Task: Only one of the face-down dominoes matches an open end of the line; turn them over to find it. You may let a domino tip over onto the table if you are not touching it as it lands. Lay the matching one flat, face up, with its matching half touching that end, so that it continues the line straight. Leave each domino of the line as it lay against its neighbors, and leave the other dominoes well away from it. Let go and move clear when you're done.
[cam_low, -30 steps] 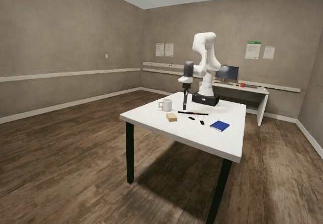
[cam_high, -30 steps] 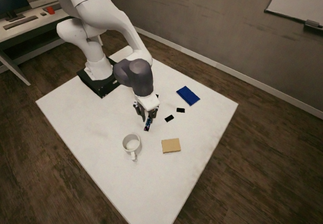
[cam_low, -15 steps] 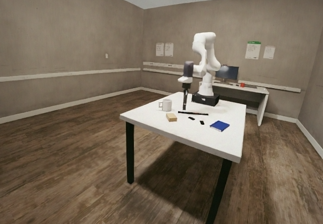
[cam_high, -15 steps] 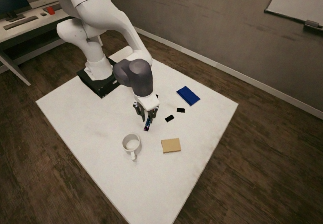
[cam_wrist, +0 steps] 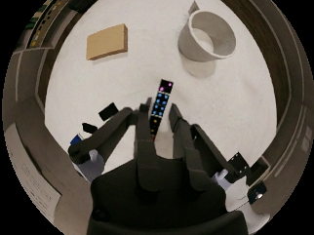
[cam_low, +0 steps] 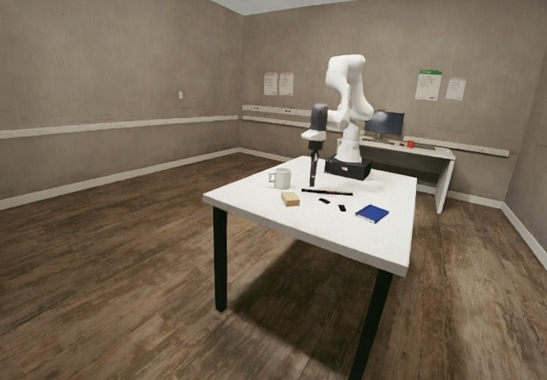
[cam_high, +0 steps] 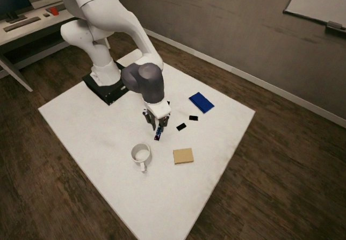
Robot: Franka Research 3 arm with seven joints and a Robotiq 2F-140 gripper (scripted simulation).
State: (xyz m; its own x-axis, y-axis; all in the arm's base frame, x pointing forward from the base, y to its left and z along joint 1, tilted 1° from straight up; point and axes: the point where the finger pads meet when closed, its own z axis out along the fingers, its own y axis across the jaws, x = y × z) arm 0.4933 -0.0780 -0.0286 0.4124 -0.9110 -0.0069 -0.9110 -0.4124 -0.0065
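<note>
The domino line (cam_high: 157,134) (cam_low: 329,192) (cam_wrist: 158,108) lies face up and straight. Its end towards the mug shows magenta pips, with blue pips beyond, then yellowish ones. The gripper and arm partly hide the rest of the line in the top view and the wrist view. Two black dominoes lie separately beside the line with no pips visible: one (cam_high: 181,126) (cam_low: 324,201) (cam_wrist: 108,111) is nearer the line, the other (cam_high: 193,118) (cam_low: 341,207) (cam_wrist: 89,128) nearer the blue book. My gripper (cam_high: 158,129) (cam_low: 312,184) (cam_wrist: 160,106) is partly open and empty, above the line, its fingertips on either side of it.
A white mug (cam_high: 141,153) (cam_low: 283,178) (cam_wrist: 207,36) stands past the magenta end. A tan block (cam_high: 183,155) (cam_low: 290,199) (cam_wrist: 107,42) lies across from the mug. A blue book (cam_high: 201,102) (cam_low: 372,213) lies beyond the two separate dominoes.
</note>
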